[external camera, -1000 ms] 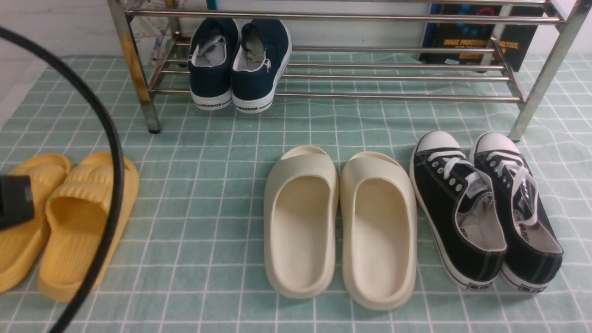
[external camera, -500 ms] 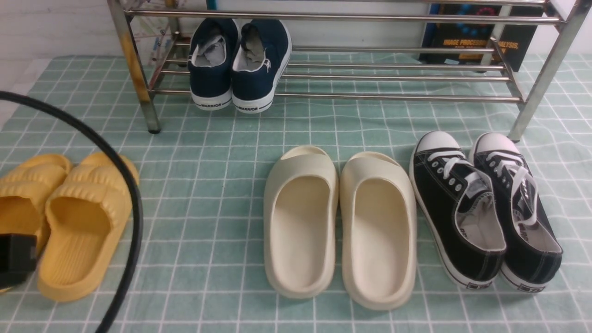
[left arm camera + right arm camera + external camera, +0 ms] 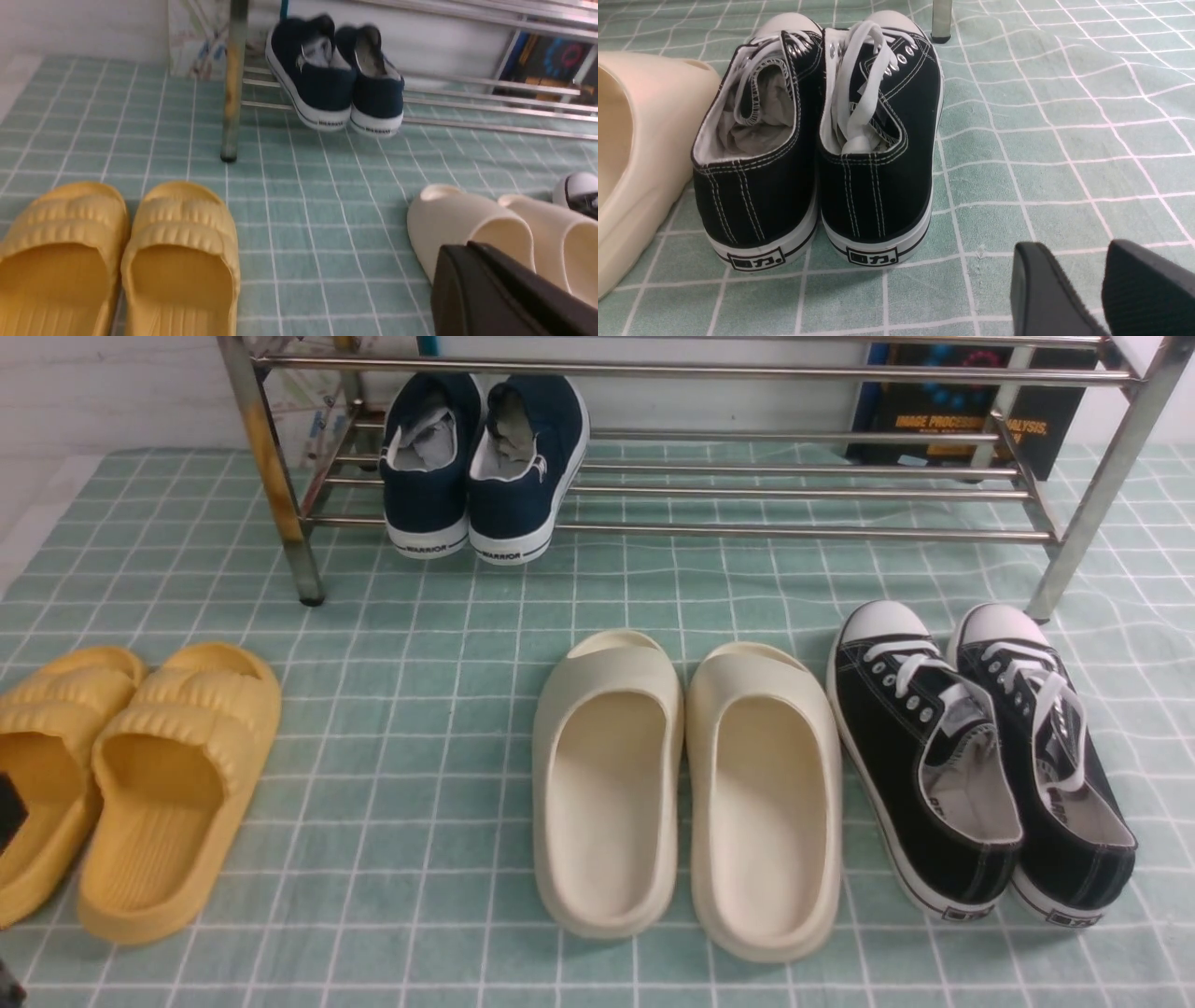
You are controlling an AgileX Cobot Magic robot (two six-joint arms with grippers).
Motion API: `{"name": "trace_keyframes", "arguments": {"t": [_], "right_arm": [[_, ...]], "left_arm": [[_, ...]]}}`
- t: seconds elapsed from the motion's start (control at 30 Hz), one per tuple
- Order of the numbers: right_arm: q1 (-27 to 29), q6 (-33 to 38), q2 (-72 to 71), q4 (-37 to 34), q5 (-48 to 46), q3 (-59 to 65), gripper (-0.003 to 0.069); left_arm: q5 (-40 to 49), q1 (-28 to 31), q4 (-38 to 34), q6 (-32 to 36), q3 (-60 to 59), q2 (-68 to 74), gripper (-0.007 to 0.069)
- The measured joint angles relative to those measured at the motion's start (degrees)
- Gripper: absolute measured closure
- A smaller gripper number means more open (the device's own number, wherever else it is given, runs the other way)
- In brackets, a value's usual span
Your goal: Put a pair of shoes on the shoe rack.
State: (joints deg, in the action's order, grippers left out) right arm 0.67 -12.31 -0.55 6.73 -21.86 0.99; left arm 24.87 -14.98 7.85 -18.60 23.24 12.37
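Front view: the shoe rack (image 3: pixel 653 530) stands at the far edge of the green checked cloth (image 3: pixel 420 709), and the pair of shoes (image 3: pixel 485 467) rests on its lowest bar shelf, close to the yellow-stained leg (image 3: pixel 271 476). The two navy shoes sit side by side, touching, heels toward the camera and toes toward the wall, their long axes running across the bars; the heels overhang the front bar a little. The remaining length of that shelf holds nothing. Behind the rack's other end leans a dark book (image 3: pixel 971 415). In front of the rack, on the cloth, lie the cream slides (image 3: pixel 686 784) near the middle, the black lace-up sneakers (image 3: pixel 980 756) just beside them below the rack's right leg, and the yellow slides (image 3: pixel 121 775) out beyond the stained leg. Only a dark sliver of the left gripper (image 3: pixel 9 807) shows at the frame edge over the yellow slides; it is shut.

Left wrist view: the pair of shoes (image 3: pixel 336 79) sits on the rack (image 3: pixel 467 105) just beside the stained leg (image 3: pixel 232 79), heels outward, slightly blurred. The yellow slides (image 3: pixel 121 261) and cream slides (image 3: pixel 490 233) lie nearer. One black finger of the left gripper (image 3: pixel 490 294) fills a corner, holding nothing visible; the gripper is shut.

Right wrist view: the black sneakers (image 3: pixel 817 135) stand heels nearest, touching each other, a cream slide (image 3: pixel 635 154) against them. The right gripper (image 3: pixel 1104 284) hovers over bare cloth, fingers parted with a narrow gap, empty.
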Motion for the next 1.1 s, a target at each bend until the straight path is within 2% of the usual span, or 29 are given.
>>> {"name": "trace_keyframes", "arguments": {"t": [0.03, 0.1, 0.13, 0.3, 0.53, 0.77, 1.1], "right_arm": [[0.00, 0.00, 0.00, 0.00, 0.00, 0.00, 0.0419], [0.00, 0.00, 0.00, 0.00, 0.00, 0.00, 0.0419], [0.00, 0.00, 0.00, 0.00, 0.00, 0.00, 0.0419], [0.00, 0.00, 0.00, 0.00, 0.00, 0.00, 0.0419], [0.00, 0.00, 0.00, 0.00, 0.00, 0.00, 0.0419], [0.00, 0.00, 0.00, 0.00, 0.00, 0.00, 0.0419], [0.00, 0.00, 0.00, 0.00, 0.00, 0.00, 0.0419]], "left_arm": [[-4.90, 3.06, -0.28, 0.00, -5.48, -3.91, 0.0638], [-6.91, 4.86, -0.82, 0.00, -7.98, -5.40, 0.0638], [-9.81, 8.28, -2.48, 0.20, -11.67, -7.50, 0.0638], [-12.82, 14.69, -5.50, 2.70, -20.08, -11.01, 0.0638], [-11.74, 15.72, -5.92, 4.12, -24.75, -12.95, 0.0638], [-3.54, 15.77, -6.21, 3.95, -24.99, -12.95, 0.0638], [-3.36, 15.77, -6.71, 7.15, -24.99, -12.95, 0.0638]]}}
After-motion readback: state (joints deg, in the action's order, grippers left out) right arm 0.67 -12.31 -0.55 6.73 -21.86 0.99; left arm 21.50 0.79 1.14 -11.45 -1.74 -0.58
